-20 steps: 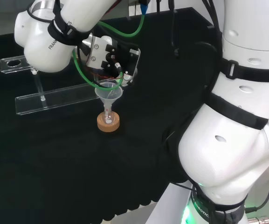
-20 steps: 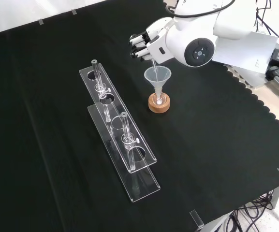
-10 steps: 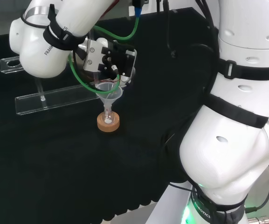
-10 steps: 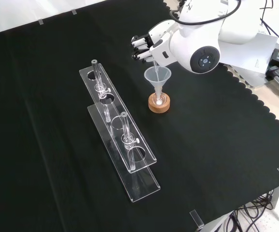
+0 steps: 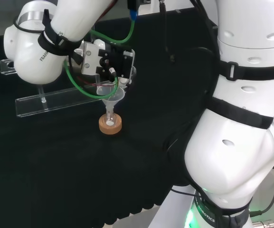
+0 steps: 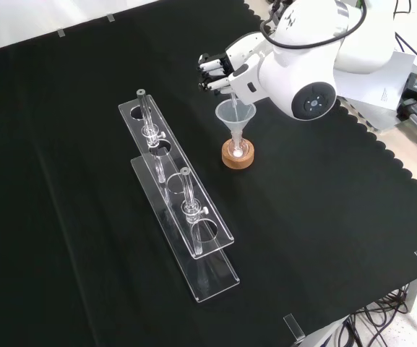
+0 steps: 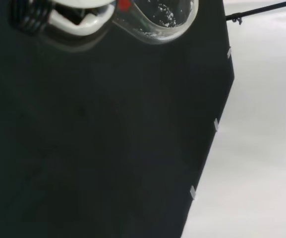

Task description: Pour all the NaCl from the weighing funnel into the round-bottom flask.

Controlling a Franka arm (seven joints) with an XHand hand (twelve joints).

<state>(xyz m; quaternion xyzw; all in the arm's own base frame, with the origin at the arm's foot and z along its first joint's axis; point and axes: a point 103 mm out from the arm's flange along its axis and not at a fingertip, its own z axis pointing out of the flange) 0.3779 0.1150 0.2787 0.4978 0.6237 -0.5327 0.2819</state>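
Weighing funnel [image 7: 155,20]: I am seeing it in the wrist view as a clear rounded vessel with white grains clinging to its inner wall, and the hand [image 6: 219,69] is holding it; in the front view the fingers [image 6: 209,72] are curling around something clear whose thin stem is slanting down toward the glass funnel [image 6: 235,116].

Round-bottom flask [image 6: 236,150]: it is sitting upright in a cork ring [image 6: 237,155] near the middle of the tabletop [image 6: 324,217]; the glass funnel is standing in its neck. A little white material is showing at the bottom of the flask in the front view. In the head view the flask [image 5: 110,119] and cork ring [image 5: 110,125] are lying just below the hand [image 5: 106,64], with the funnel mouth [image 5: 110,94] directly beneath it.

Hand: I am watching it hover just above the funnel mouth, fingers closed on the weighing funnel.

Clear rack [image 6: 175,191]: one long two-tier acrylic rack is standing to the left of the flask in the front view, its upper plate held over the base by two clear upright posts. In the head view the rack [image 5: 56,100] is standing beyond the flask, to its left.
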